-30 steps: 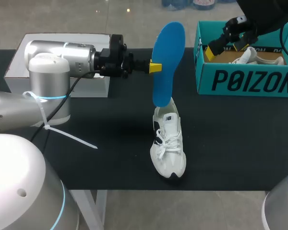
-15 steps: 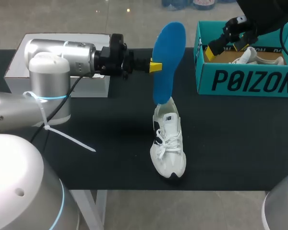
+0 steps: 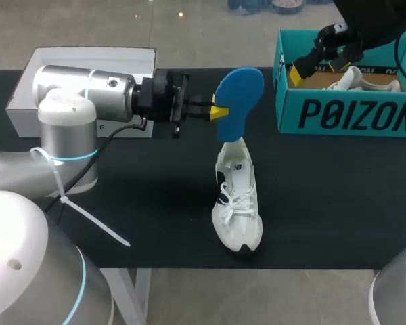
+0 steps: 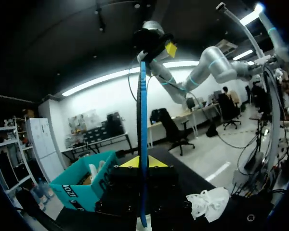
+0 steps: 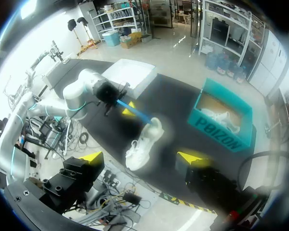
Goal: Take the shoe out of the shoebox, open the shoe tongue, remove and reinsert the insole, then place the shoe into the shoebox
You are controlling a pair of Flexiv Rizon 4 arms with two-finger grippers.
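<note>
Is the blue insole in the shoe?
Mostly out: the left claw holds the flat blue insole above the white lace-up sneaker, lower tip at its opening.

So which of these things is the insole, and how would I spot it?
On the black table, find the white shoe near the middle. Right above its opening, the left arm's hand pinches a flat, rounded sheet: the insole. Nothing else there is bright blue.

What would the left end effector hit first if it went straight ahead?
Left end effector holds the insole. Past it, likely the shoebox, at its side wall, though depth is unclear and it may pass beside it.
</note>
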